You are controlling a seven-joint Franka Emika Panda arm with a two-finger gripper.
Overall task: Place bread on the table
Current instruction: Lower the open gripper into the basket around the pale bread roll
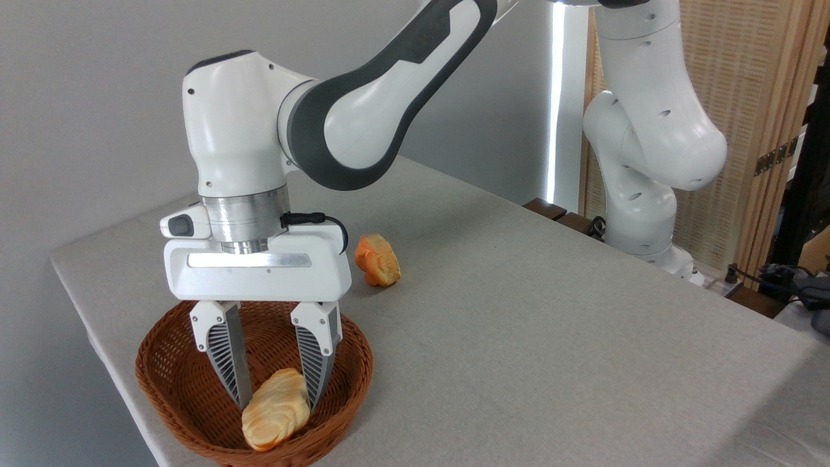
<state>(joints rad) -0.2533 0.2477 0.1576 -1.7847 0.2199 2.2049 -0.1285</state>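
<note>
bread (275, 410) in basket (168, 379), tool (277, 403) fingers straddling its upper end, grip uncertain.

Bread (275, 410) lies in the basket (172, 389) at the table's (519, 337) front left corner; gripper (277, 405) straddles its rear end; a smaller bread piece (378, 260) sits behind, on the cloth.

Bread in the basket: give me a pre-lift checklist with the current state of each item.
1. Gripper straddles the bread: ok, a finger on each side.
2. Fingers clamped firmly on the loaf: cannot tell, contact is unclear.
3. Bread clear of the wicker basket: not ok, it lies inside.
4. Free cloth on the table for placing: ok.
5. Orange bread piece away from the drop area: ok, it sits behind the basket.
</note>
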